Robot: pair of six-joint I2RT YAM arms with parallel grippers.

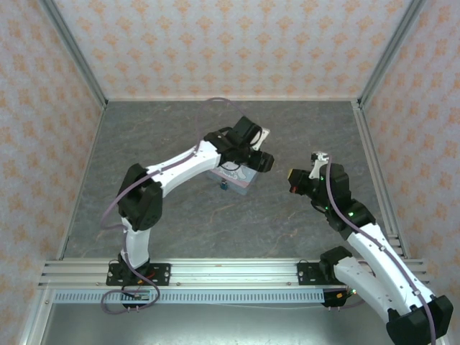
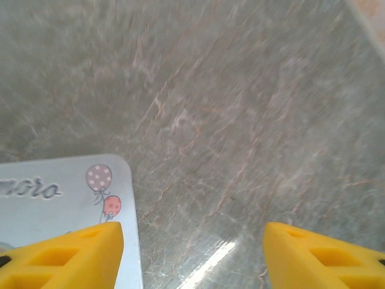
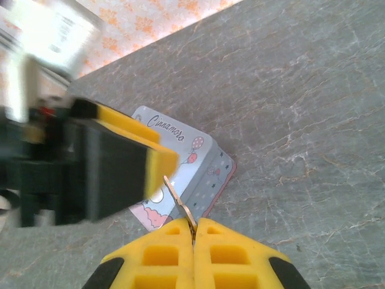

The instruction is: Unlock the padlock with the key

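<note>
The grey stone-patterned table (image 1: 180, 230) carries one object group, a little right of centre and towards the far side: a pale blue cartoon tin (image 1: 241, 178) with the padlock (image 1: 224, 187) as a small dark teal speck against its near edge. It is too small to tell whether it hangs from a hasp or merely touches the tin. The left arm reaches over the tin, and the left gripper (image 1: 253, 161) hovers above its right end with its yellow fingers (image 2: 78, 253) spread wide, holding nothing. In its wrist view one finger is over the tin's corner and the other over bare table. The right gripper (image 3: 194, 224) sits to the right of the tin, apart from it, pads pressed together on the key (image 3: 177, 197), a thin pale sliver projecting from the fingertips towards the tin. The step in hand looks like carrying the key to the lock. To do it well, the left gripper should probably steady the tin or the lock body first. The key should then come in slowly along the keyhole's axis, which cannot be read here. So slender a key could pivot between the pads if it meets the lock off-line, so a light, straight approach seems wise.
</note>
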